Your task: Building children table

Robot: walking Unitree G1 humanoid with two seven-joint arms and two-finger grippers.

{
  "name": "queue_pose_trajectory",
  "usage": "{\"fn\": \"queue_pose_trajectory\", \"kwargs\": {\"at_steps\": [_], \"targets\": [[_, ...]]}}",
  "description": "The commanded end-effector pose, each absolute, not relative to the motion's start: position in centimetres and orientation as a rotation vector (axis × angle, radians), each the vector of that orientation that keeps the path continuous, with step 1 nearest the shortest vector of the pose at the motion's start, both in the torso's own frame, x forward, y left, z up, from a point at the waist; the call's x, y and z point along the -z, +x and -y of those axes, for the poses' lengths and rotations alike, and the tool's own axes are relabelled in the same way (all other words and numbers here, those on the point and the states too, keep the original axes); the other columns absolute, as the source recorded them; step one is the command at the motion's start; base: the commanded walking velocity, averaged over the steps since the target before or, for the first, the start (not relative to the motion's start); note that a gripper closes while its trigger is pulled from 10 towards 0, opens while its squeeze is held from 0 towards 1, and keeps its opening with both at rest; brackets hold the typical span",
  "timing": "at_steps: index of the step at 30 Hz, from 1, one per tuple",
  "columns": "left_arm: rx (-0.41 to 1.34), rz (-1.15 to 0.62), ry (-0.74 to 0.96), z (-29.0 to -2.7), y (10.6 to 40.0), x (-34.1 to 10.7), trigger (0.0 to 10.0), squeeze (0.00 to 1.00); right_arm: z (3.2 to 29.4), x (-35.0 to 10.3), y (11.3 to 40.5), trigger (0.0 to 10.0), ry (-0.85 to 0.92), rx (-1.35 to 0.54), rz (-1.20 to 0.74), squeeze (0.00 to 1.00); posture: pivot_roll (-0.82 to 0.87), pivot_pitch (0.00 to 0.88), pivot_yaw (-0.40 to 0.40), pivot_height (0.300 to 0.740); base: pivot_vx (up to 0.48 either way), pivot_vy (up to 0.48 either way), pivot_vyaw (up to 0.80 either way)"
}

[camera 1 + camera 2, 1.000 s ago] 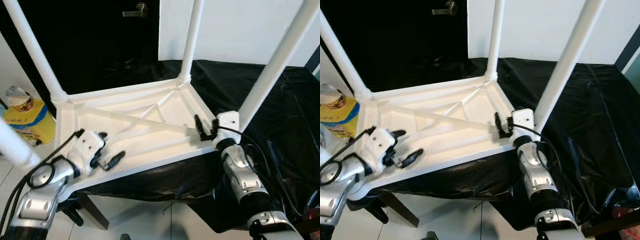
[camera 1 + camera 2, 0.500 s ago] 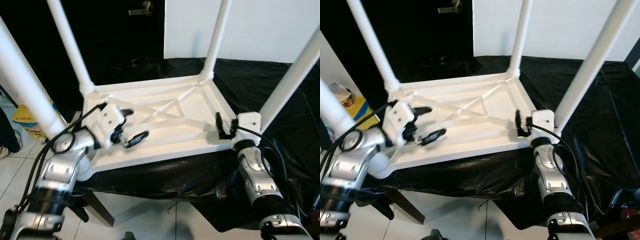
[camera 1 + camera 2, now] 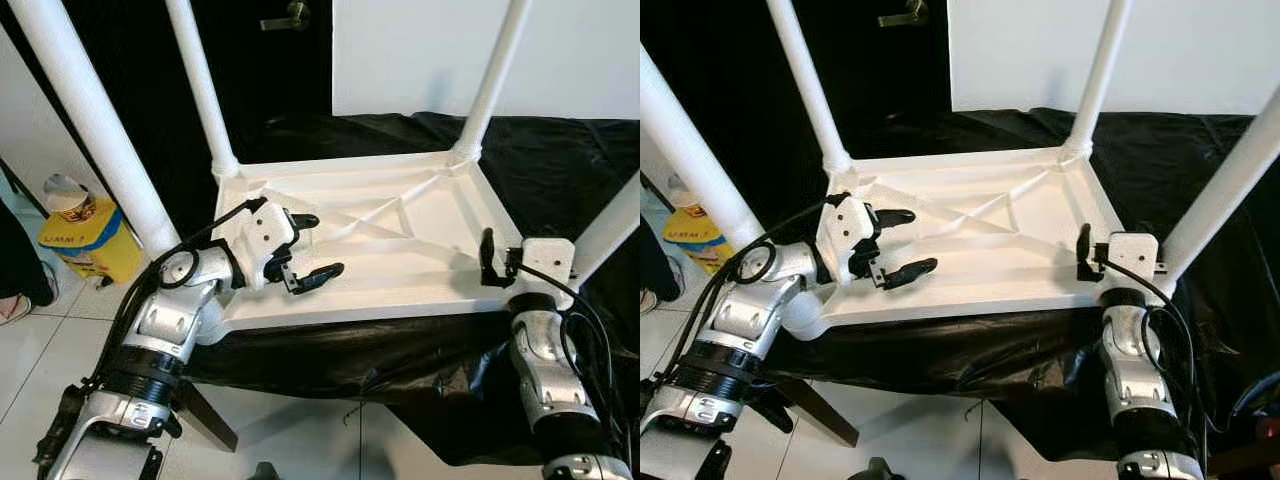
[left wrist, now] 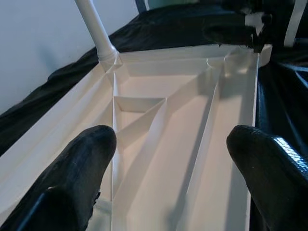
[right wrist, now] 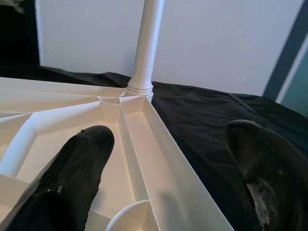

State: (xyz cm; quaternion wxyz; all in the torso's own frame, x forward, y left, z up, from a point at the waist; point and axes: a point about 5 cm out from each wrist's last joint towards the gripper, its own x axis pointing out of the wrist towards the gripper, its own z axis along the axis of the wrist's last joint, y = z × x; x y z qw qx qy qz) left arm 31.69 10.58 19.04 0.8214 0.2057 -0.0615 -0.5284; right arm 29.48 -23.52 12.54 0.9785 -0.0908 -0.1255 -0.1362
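Note:
The white children's table [image 3: 380, 300] lies upside down on a black cloth, its ribbed underside facing up. Its legs stand upward: two far legs [image 3: 200, 85] [image 3: 490, 85] and two near legs. My left gripper [image 3: 310, 247] hovers open over the left part of the underside, close to the far left corner, holding nothing. In the left wrist view its fingers [image 4: 72, 183] frame the ribs. My right gripper [image 5: 163, 159] is open at the near right corner [image 3: 497, 262], one finger inside the rim and one outside over the cloth.
Black cloth [image 3: 560, 160] covers the support and hangs down in front. A yellow container with a cup on top [image 3: 85, 240] stands on the tiled floor at the left. A dark wooden leg [image 3: 205, 420] shows beneath. Behind is a dark door with a handle [image 3: 285, 15].
The head camera has swung, so the whole scene sits further right. My left gripper moved from the near left edge inward toward the far left corner, still open. The right gripper stays at its corner.

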Motion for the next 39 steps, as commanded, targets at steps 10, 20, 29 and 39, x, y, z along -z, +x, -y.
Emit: {"fn": "queue_pose_trajectory", "kwargs": {"at_steps": [10, 20, 29, 39], "targets": [[1.187, 0.122, 0.278, -9.0, 27.6, -17.7, 10.0, 0.0, 20.8, -10.3, 29.7, 10.0, -0.12, 0.087, 0.141, 0.0, -0.04, 0.035, 0.001, 0.74, 0.0, 0.0, 0.0], [1.112, 0.041, 0.214, -10.4, 23.5, -15.9, 10.0, 0.0, 18.2, -10.7, 29.6, 10.0, -0.089, -0.184, 0.152, 0.0, 0.01, 0.032, -0.029, 0.74, 0.0, 0.0, 0.0], [0.986, -0.057, 0.218, -15.8, 20.8, -15.8, 10.0, 0.0, 19.8, -12.2, 28.4, 10.0, -0.142, -0.31, 0.155, 0.0, 0.0, 0.036, -0.021, 0.74, 0.0, 0.0, 0.0], [0.951, -0.187, 0.337, -20.3, 19.2, -16.0, 10.0, 0.0, 21.7, -12.9, 26.9, 10.0, -0.201, -0.437, 0.09, 0.0, 0.01, 0.042, -0.007, 0.74, 0.0, 0.0, 0.0]]}}
